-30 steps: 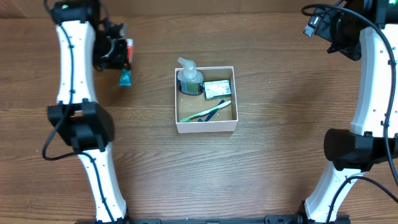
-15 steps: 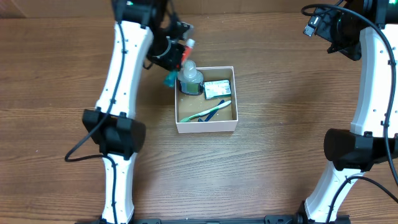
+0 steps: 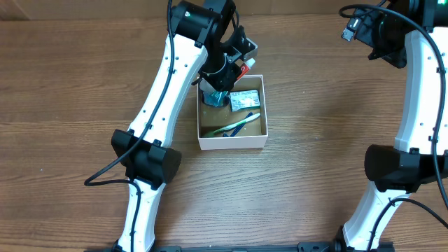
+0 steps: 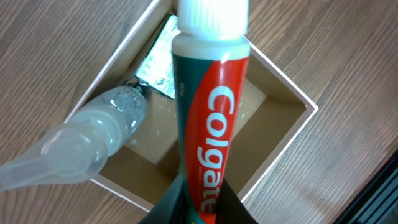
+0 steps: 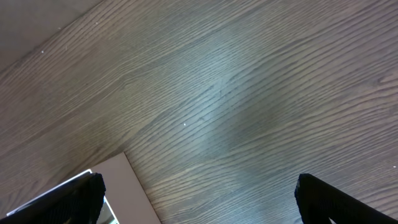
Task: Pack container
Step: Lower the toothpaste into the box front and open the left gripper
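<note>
The container (image 3: 232, 142) is a white-walled square box with a brown floor at the table's middle. My left gripper (image 3: 226, 68) hovers over its back left corner, shut on a red, white and green Colgate toothpaste tube (image 3: 241, 69). In the left wrist view the tube (image 4: 208, 124) sticks out from between the jaws (image 4: 199, 202) above the container's floor (image 4: 273, 121). A clear pump bottle (image 4: 93, 140), a small packet (image 3: 245, 101) and a green toothbrush (image 3: 234, 125) lie inside. My right gripper (image 3: 378, 36) is open and empty at the far right, high above the table.
Bare wooden table surrounds the box on all sides. The right wrist view shows wood grain and a pale flat surface (image 5: 127, 190) at the lower left, beside the left finger (image 5: 87, 196).
My left arm has swung right from the table's far left, carrying the toothpaste tube to above the container's back left corner. The right arm has not moved.
</note>
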Available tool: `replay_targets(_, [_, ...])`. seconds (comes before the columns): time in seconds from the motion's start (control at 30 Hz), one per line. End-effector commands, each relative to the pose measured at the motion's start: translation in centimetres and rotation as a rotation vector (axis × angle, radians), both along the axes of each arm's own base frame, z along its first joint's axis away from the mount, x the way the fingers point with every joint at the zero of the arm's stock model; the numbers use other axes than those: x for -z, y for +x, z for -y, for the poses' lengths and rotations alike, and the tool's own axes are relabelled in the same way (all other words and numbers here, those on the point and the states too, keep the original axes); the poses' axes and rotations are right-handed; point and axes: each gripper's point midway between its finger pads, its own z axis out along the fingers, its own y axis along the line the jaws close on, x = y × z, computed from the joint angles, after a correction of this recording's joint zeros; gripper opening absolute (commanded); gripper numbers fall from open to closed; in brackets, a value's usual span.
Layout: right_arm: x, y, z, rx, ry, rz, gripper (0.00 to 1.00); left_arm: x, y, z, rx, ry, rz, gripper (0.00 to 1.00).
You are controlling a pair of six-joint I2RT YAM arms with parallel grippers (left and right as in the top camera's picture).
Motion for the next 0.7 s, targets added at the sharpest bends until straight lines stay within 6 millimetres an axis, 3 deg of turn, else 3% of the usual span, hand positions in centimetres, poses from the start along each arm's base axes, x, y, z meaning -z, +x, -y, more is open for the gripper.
replay_targets(0.0, [-0.4,-0.1,-0.2,-0.011,0.0,0.013,1.0,0.4,-1.1,-0.3,0.098,0.023,-0.004,0.17])
replay_targets(0.2, [-0.4,-0.1,-0.2,-0.011,0.0,0.013,1.0,4.0,-3.1,-1.0,0.149,0.07,-0.134,0.17])
replay_targets(0.3, [-0.4,-0.1,-0.2,-0.011,0.0,0.013,1.0,5.6,-4.4,-1.1,0.168,0.089,-0.202,0.12])
replay_targets(0.47, [-0.4,-0.1,-0.2,-0.011,0.0,0.012,1.0,6.8,-6.1,-0.3,0.262,0.093,-0.242,0.15])
replay_targets(0.57, [-0.4,-0.1,-0.2,-0.011,0.0,0.013,1.0,6.9,-6.5,0.1,0.287,0.094,-0.242,0.23])
replay_targets(0.67, [-0.4,-0.1,-0.2,-0.011,0.0,0.013,1.0,6.9,-6.6,0.3,0.295,0.095,-0.241,0.41])
